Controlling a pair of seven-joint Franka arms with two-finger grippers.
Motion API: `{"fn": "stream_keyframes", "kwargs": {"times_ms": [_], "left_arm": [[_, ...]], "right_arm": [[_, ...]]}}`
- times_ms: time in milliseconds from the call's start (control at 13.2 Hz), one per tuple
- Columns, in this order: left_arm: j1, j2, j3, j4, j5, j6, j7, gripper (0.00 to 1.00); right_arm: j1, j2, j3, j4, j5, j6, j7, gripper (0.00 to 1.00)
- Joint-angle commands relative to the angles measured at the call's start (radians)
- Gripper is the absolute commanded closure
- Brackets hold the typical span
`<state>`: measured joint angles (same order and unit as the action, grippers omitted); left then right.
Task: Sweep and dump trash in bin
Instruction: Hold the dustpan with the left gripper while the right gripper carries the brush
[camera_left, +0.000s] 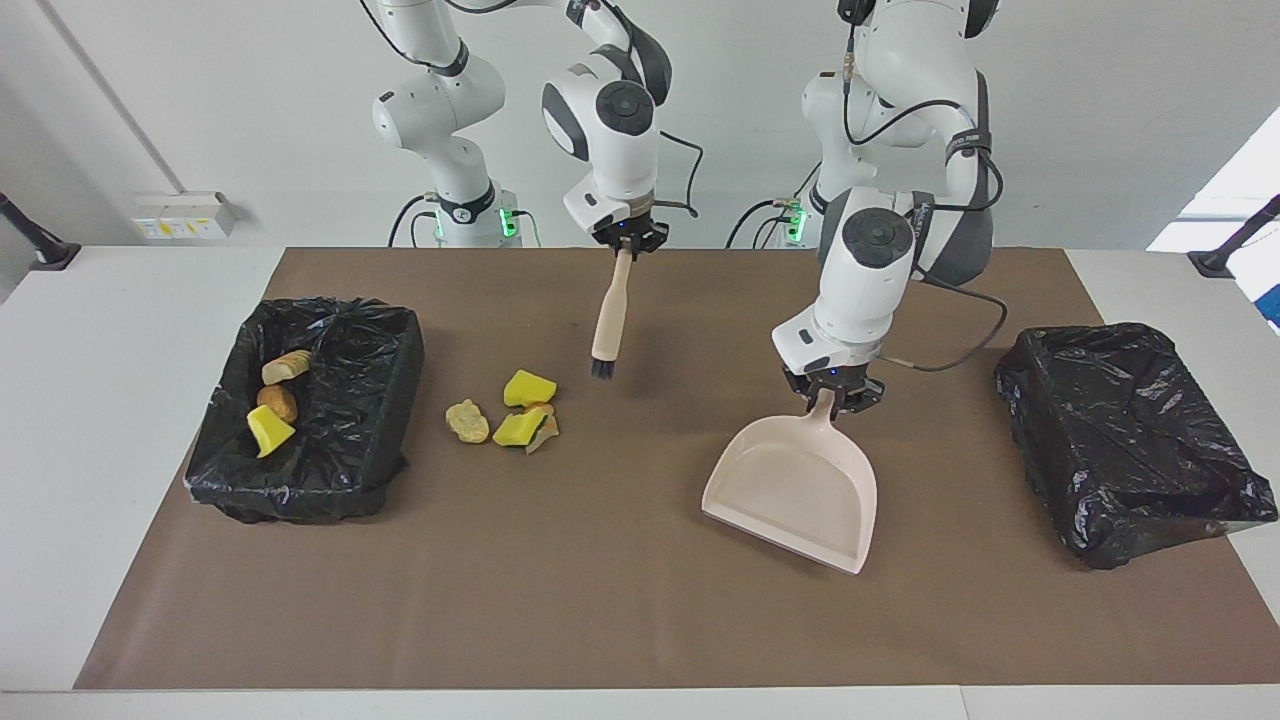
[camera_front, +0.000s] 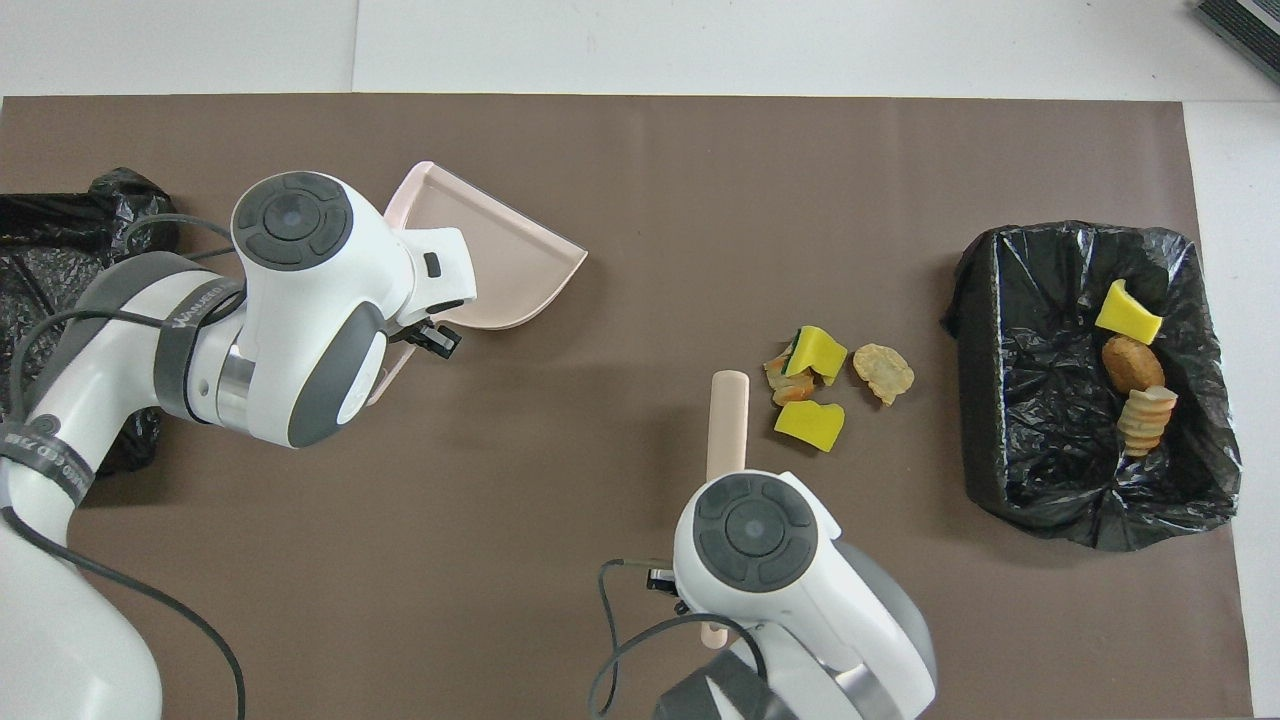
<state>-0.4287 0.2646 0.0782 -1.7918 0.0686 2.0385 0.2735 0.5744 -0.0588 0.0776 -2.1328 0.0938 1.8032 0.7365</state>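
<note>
Loose trash (camera_left: 520, 412) (camera_front: 820, 380) lies on the brown mat: two yellow wedges, a beige lump and an orange-brown piece. My left gripper (camera_left: 830, 397) is shut on the handle of the pink dustpan (camera_left: 795, 490) (camera_front: 495, 265). It holds the pan over the mat toward the left arm's end, turned at an angle. My right gripper (camera_left: 625, 244) is shut on the top of the brush (camera_left: 610, 315) (camera_front: 727, 410). The brush hangs bristles down over the mat beside the pile. In the overhead view the right wrist hides its fingers.
A black-lined bin (camera_left: 390, 380) (camera_front: 1000, 440) at the right arm's end holds a yellow wedge, a brown lump and a beige piece. A second black-lined bin (camera_left: 1120, 440) (camera_front: 110, 200) stands at the left arm's end. The brown mat (camera_left: 600, 600) covers most of the table.
</note>
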Motion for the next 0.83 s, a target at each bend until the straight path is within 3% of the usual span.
{"fn": "stream_keyframes", "kwargs": {"times_ms": [0, 227, 529, 755], "left_arm": [[0.025, -0.01, -0.008, 0.011, 0.039, -0.04, 0.25, 1.0], [0.01, -0.034, -0.008, -0.01, 0.164, -0.125, 0.516, 1.0], [-0.048, -0.031, -0.015, -0.052, 0.166, -0.138, 0.523, 1.0], [-0.116, -0.059, -0.021, -0.105, 0.163, -0.097, 0.515, 1.0]], "right_arm": [[-0.083, 0.062, 0.013, 0.062, -0.171, -0.086, -0.155, 1.0], [-0.175, 0.125, 0.016, 0.097, -0.362, -0.139, -0.242, 1.0], [-0.252, 0.145, 0.013, 0.077, -0.456, -0.124, -0.264, 1.0], [-0.358, 0.136, 0.013, -0.004, -0.457, -0.015, -0.365, 1.0]]}}
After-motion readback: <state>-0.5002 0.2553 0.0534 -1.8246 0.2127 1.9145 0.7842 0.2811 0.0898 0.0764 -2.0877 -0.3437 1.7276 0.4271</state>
